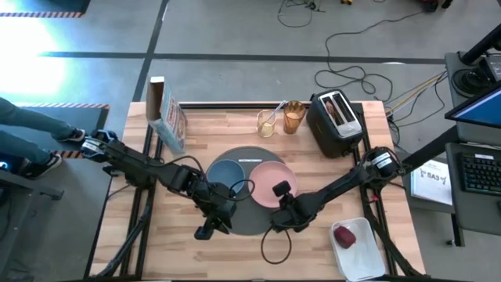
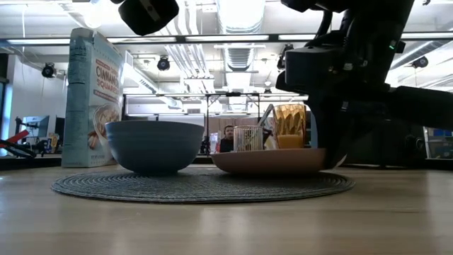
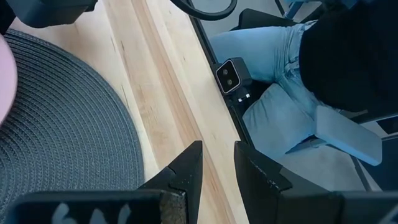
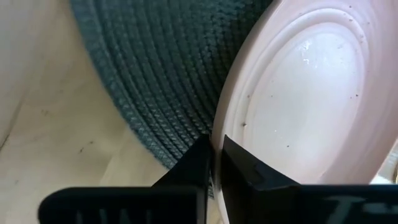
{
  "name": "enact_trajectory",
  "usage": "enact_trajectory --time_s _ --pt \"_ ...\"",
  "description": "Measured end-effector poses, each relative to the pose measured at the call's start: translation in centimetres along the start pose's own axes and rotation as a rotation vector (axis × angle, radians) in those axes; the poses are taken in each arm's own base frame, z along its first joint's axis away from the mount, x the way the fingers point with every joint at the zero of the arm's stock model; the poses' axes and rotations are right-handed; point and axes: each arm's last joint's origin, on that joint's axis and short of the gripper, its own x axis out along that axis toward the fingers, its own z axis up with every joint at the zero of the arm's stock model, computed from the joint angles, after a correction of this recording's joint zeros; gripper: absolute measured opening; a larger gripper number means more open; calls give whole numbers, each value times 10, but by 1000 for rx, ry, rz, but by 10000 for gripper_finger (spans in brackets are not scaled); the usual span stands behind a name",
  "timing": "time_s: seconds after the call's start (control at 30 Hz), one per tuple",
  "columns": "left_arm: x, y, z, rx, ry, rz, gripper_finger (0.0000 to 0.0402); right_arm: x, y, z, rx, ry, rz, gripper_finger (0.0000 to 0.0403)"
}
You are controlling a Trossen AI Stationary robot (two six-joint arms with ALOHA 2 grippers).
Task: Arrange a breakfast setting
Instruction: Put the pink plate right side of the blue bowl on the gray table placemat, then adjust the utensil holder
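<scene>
A round dark-grey mat [image 1: 244,221] lies mid-table with a small blue bowl [image 1: 226,174] and a pink plate [image 1: 266,178] standing on it. My right gripper [image 4: 214,152] reaches down to the plate's near rim and is shut on it. Off the mat's near left edge, my left gripper [image 3: 217,167] hangs over bare wood, fingers slightly apart and holding nothing. An amber tumbler [image 1: 293,117] and a clear glass with a metal spoon [image 1: 268,122] stand at the far edge. The toast [image 1: 335,110] sticks out of the toaster. A red apple [image 1: 344,234] lies in the white tray. My right gripper pinches the pink plate's near rim [image 4: 219,134] between its two fingers, one finger [image 4: 198,167] on the outer, mat side and the other on the plate's inner face. The fingers slant steeply down from the table's right. The plate [image 2: 269,161] rests about level on the mat.
A cereal box [image 1: 166,116] stands at the far left and the black toaster [image 1: 337,125] at the far right. The white tray [image 1: 362,252] sits at the near right corner. A small camera [image 3: 231,76] sits at the table edge. A person's legs in jeans [image 1: 27,129] are left of the table.
</scene>
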Motion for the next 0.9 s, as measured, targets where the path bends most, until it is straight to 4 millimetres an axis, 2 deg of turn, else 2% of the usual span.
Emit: enact_trajectory --time_s 0.47,0.7,0.9 --pt "0 0 0 5 1 2 76 0 -1 3 36 -34 -11 101" --pt "0 -1 0 4 -2 2 76 -7 -3 -1 108 -16 -9 105" --pt "0 -1 1 8 -16 5 76 -22 -8 -4 147 -52 -10 102"
